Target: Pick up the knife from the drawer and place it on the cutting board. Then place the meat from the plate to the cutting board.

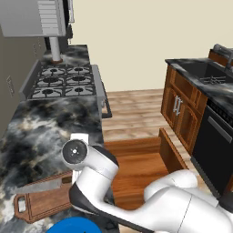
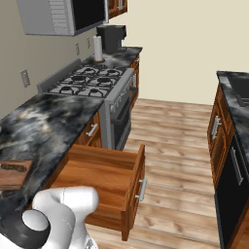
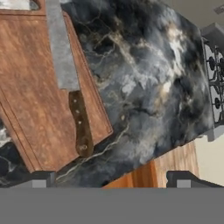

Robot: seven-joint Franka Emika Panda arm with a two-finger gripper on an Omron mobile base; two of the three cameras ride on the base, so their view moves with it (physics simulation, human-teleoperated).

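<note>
The knife (image 3: 70, 83) lies flat on the cutting board (image 3: 30, 87), its grey blade toward the top of the hand view and its dark brown handle near the board's lower corner. My gripper (image 3: 113, 179) hovers over the marble counter beside the board, open, with nothing between its fingertips (image 3: 39, 179). From the left base view I see the cutting board (image 1: 45, 202) with the knife (image 1: 38, 185) on it, partly behind my arm, and a slice of the blue plate (image 1: 73, 225) at the bottom edge. The meat is out of view. The drawer (image 1: 136, 166) (image 2: 102, 177) stands pulled out.
A gas stove (image 1: 63, 82) (image 2: 90, 82) sits further along the marble counter (image 1: 41, 127). A coffee machine (image 2: 111, 36) and paper roll (image 2: 98, 48) stand beyond it. Across the wooden floor are a sink counter (image 1: 205, 73) and a black dishwasher (image 1: 218, 145).
</note>
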